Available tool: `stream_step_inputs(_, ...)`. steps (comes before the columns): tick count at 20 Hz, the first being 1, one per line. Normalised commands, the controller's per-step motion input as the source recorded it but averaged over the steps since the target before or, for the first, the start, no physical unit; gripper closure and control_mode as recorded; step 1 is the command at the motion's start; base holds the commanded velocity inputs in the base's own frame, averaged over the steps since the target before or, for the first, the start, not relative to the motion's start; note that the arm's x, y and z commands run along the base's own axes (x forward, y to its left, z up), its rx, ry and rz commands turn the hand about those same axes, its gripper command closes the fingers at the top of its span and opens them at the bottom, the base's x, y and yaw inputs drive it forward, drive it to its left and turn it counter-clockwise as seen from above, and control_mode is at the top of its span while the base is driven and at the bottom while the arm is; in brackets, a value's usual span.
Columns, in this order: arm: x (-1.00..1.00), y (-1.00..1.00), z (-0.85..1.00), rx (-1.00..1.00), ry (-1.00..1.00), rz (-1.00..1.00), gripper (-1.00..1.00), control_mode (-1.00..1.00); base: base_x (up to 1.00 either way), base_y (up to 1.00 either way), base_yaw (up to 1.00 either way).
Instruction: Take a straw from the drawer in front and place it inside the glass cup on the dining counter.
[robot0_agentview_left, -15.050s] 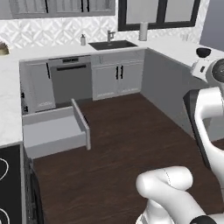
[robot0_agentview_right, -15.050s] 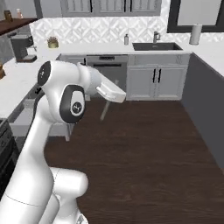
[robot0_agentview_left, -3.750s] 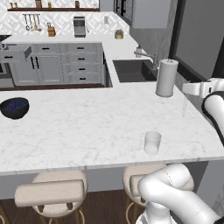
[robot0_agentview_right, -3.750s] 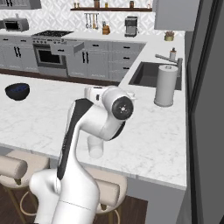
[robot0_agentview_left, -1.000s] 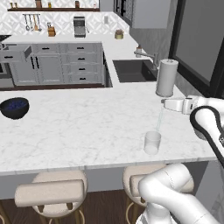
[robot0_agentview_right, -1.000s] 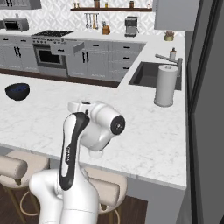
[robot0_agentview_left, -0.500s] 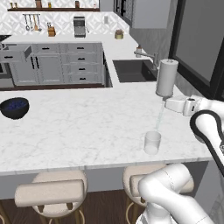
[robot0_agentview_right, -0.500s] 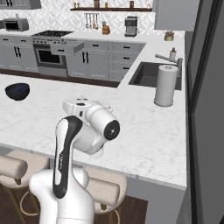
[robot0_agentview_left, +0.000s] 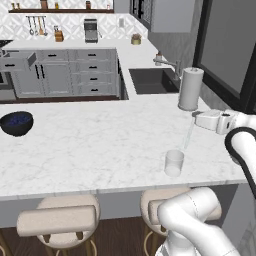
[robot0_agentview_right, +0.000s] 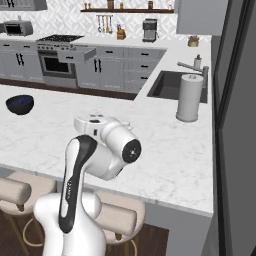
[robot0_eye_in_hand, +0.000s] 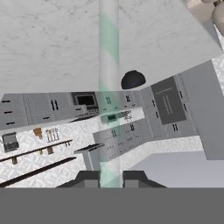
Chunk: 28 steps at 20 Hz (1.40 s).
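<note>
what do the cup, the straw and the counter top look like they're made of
Glass cup: clear, colourless glass or plastic; the marble shows through its walls.
Straw: translucent pale green, probably thin plastic; the kitchen shows through it in the hand view, where the gripper is shut on it.
Dining counter: white stone with faint grey veins, looks like polished marble, smooth and flat.

A home kitchen, this was; the claw (robot0_agentview_left: 195, 118) hung over a broad marble dining counter (robot0_agentview_left: 90, 145) with padded bar stools (robot0_agentview_left: 57, 220) tucked under its near edge; just behind the claw stood a paper-towel roll (robot0_agentview_left: 190, 88), and beyond it a dark sink (robot0_agentview_left: 150, 81) with its tap; far off to the claw's left ran grey cabinets (robot0_agentview_left: 75, 77), an oven (robot0_agentview_right: 57, 62), a coffee machine (robot0_agentview_left: 90, 30) and hanging utensils (robot0_agentview_left: 36, 24).
</note>
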Motion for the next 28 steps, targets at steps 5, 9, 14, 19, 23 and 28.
stream_step_inputs(5,-0.04,-0.16,-0.11,-0.05,0.01,0.0,1.0,-1.0,0.0,0.0,0.0)
stream_step_inputs(9,0.0,-0.04,-0.15,-0.03,0.0,0.0,1.0,-1.0,0.0,0.0,0.0)
stream_step_inputs(14,-0.09,0.0,-0.03,-0.02,0.0,0.0,1.0,-1.0,0.0,0.0,0.0)
stream_step_inputs(19,-0.23,0.0,0.0,0.0,0.01,0.0,1.0,-1.0,0.0,0.0,0.0)
stream_step_inputs(23,-0.14,0.0,0.0,0.0,0.01,0.0,1.0,-1.0,0.0,0.0,0.0)
stream_step_inputs(28,-0.03,0.02,0.0,-0.01,0.0,0.0,1.0,-1.0,0.0,0.0,0.0)
